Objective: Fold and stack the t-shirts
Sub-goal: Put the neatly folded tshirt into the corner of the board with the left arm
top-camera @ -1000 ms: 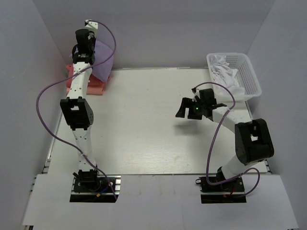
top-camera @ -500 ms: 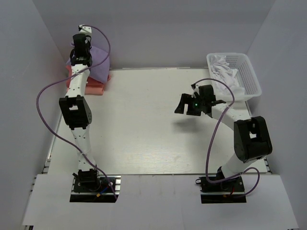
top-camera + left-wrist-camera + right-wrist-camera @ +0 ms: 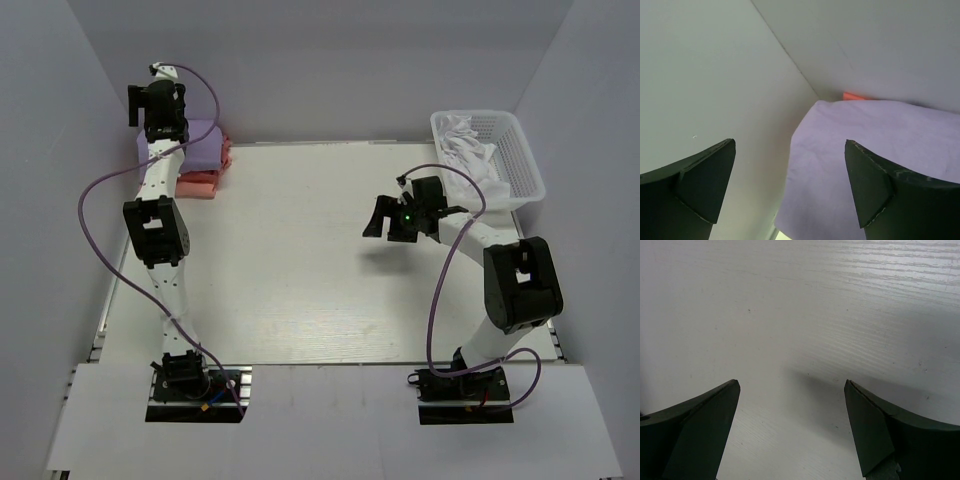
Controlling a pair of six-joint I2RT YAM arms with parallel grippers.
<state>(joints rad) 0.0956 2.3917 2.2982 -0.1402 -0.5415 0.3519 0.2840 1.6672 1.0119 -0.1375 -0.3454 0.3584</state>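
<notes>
The left pincer (image 3: 790, 150) hung with its jaws apart above the lavender shirt (image 3: 880, 155), which lay on the coral-red shirt (image 3: 200, 184) at the far left corner of the surface (image 3: 300, 270). The right pincer (image 3: 790, 390) gaped empty over bare surface. A fingertip snagging the cloth while lifting away could drag the fold open or pull it off the shirt beneath.

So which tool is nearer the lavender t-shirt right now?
Left. The left tool is open just above the lavender t-shirt at the table's far-left corner. The right tool is open over the table's right side, well away from it.
</notes>
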